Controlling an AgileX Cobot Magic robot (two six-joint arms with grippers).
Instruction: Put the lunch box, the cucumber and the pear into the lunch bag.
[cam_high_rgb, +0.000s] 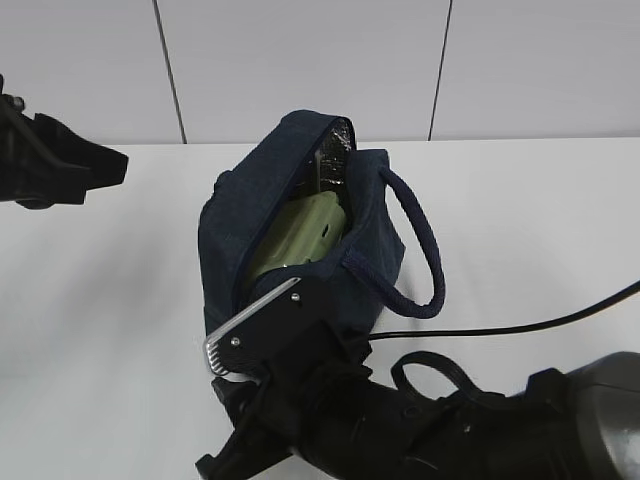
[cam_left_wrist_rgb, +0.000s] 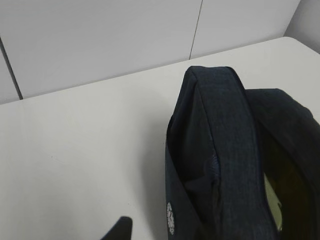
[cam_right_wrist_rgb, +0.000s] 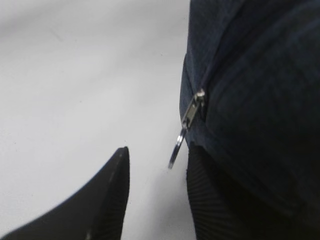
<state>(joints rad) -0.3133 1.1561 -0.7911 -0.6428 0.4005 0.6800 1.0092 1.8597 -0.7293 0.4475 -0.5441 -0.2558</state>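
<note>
Bag (cam_high_rgb: 300, 240) upright at table (cam_high_rgb: 520, 220) centre, top open, foil lining visible at far end of mouth. Box (cam_high_rgb: 300, 235) inside bag, sage lid tilted up toward opening; sliver of pale green also visible through mouth in left wrist view (cam_left_wrist_rgb: 272, 197). Cucumber and pear not seen in any view; whether inside bag, cannot tell. One loop handle (cam_high_rgb: 420, 250) draped over right side of bag. Right gripper (cam_right_wrist_rgb: 157, 195) low at near end of bag, fingers apart: left finger (cam_right_wrist_rgb: 107, 195) clear of fabric over bare table, right finger (cam_right_wrist_rgb: 220, 200) against bag wall. Zipper pull (cam_right_wrist_rgb: 186, 125) with metal ring hanging between the two fingers, just above them, untouched. Gap moderate, nothing gripped. Exterior view: right arm (cam_high_rgb: 400, 410) fills lower foreground, wrist bracket in front of bag's near corner. Left gripper (cam_high_rgb: 60, 160) raised at far left, well apart from bag; only dark tip (cam_left_wrist_rgb: 120, 230) at bottom edge of wrist view, opening cannot be told.
</note>
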